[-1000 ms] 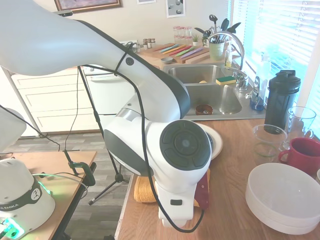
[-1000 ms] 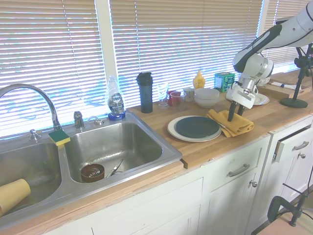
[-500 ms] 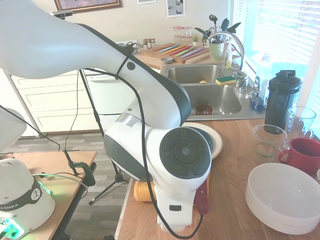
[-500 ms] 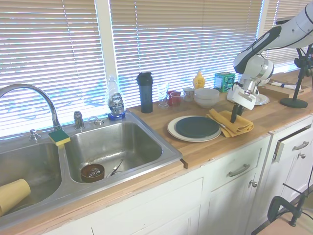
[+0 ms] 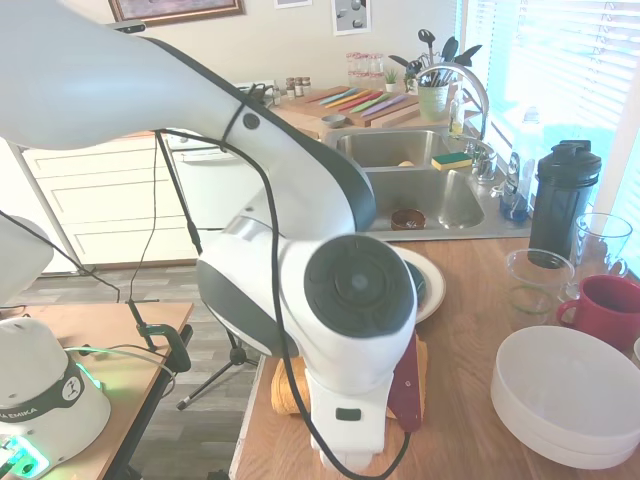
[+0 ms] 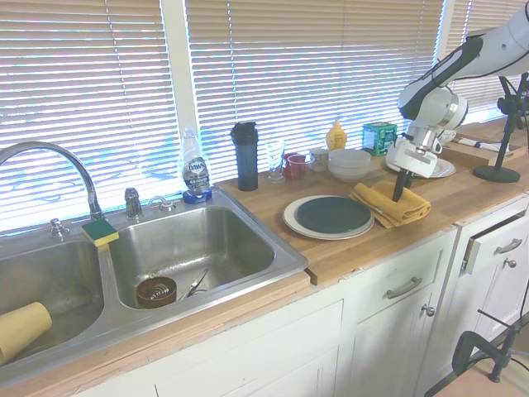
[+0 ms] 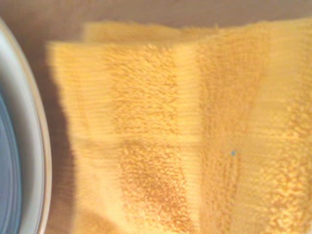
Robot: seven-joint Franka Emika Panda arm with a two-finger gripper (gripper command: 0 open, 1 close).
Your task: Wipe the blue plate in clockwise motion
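On the wooden tabletop (image 6: 347, 248) lies the blue plate (image 6: 333, 214), flat, face up and round, so it points no particular way; it rests on a larger cream plate (image 6: 291, 218). Just right of both sits a folded yellow cloth (image 6: 395, 207), with the gripper (image 6: 399, 193) down on it, fingers drawn together on a fold. From the opposite side the arm hides most of the blue plate. The close-up shows cloth, plate rims and bare wood.

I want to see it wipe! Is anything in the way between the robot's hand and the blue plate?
Nothing visible. The gripper is down at the yellow towel, right beside the blue plate, with bowls, cups and a bottle behind them.
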